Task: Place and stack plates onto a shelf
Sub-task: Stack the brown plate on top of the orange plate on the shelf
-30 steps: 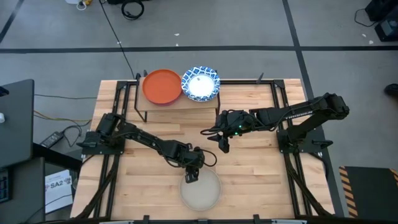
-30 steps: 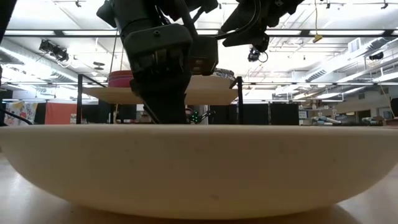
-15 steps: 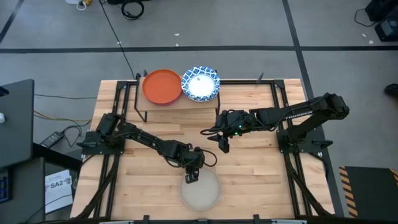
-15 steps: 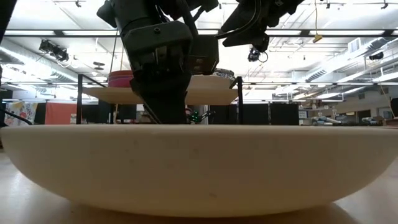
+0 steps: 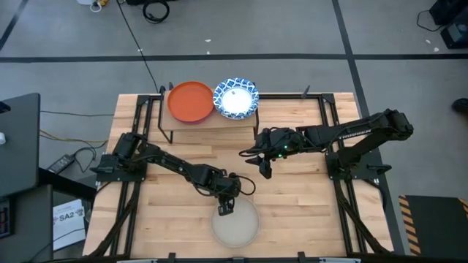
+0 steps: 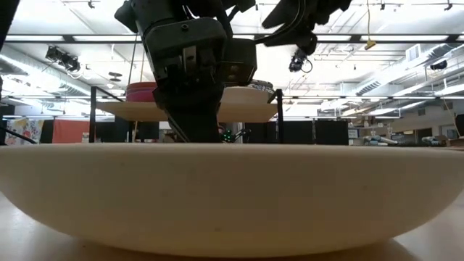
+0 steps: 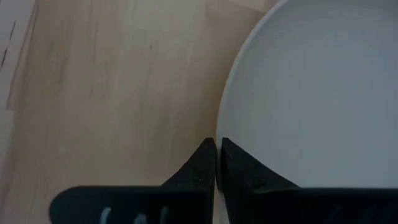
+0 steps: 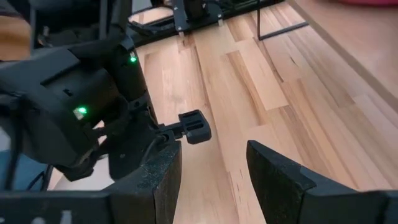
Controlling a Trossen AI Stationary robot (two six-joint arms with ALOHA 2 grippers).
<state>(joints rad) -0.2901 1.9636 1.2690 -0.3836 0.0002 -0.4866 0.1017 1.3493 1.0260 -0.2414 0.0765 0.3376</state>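
A plain beige plate (image 5: pixel 236 223) lies on its base near the table's front edge and fills the low view (image 6: pixel 232 196). My left gripper (image 5: pixel 226 207) is at the plate's far-left rim, shut on it. My right gripper (image 5: pixel 265 172) hangs open over the middle of the table with nothing between its fingers (image 8: pixel 168 168). The shelf (image 5: pixel 179 126) stands at the far edge. On it, side by side, sit an orange plate (image 5: pixel 191 101) and a white plate with a blue patterned rim (image 5: pixel 235 98). My left gripper pinches the beige plate's rim (image 7: pixel 219 127) on its far-left side, one finger inside the plate and one outside. The fingers (image 7: pixel 202 163) come down from above, slanting in from the far left. The plate sits level with its base on the table.
The shelf's thin black legs (image 6: pixel 93 116) stand behind the plate in the low view. Bare wooden table (image 5: pixel 292 204) lies to the right of the beige plate and between it and the shelf. The arms' bases sit at the table's left and right edges.
My left gripper has shut on the beige plate's rim without moving from its place. The plate stays on the table. My right gripper has shifted slightly toward the table's right edge and is still open.
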